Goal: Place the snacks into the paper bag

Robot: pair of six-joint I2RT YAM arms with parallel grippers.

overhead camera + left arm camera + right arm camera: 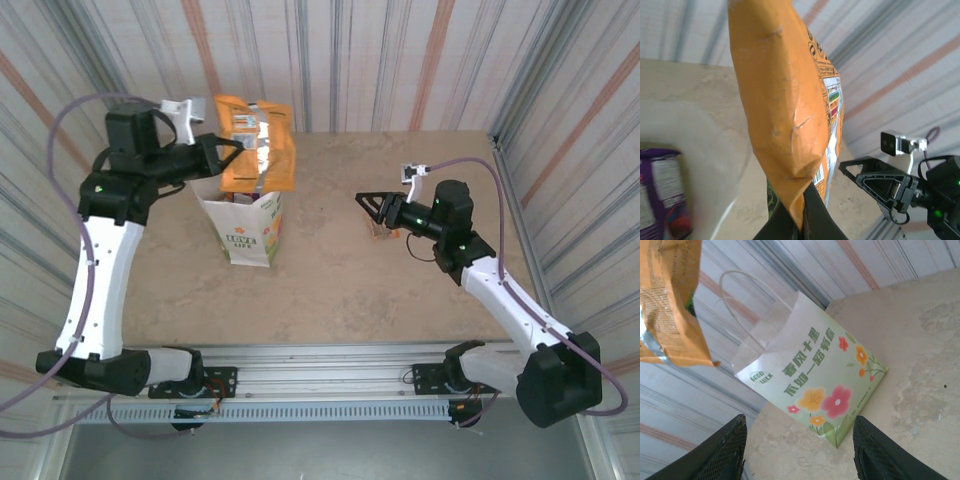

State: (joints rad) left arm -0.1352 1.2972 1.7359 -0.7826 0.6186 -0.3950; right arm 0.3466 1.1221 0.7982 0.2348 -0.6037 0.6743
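Top external shows my left pincer clamped on an orange packet above the paper bag, my right pincer open over the worktop.

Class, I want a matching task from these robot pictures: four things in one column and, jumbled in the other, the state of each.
Things
1. orange packet
2. bag
3. left pincer
4. right pincer

States
A. open, holding nothing
B. standing upright on the table
C. shut on a snack
D. held up in the air

Pairs: 1-D, 2-B, 3-C, 4-A
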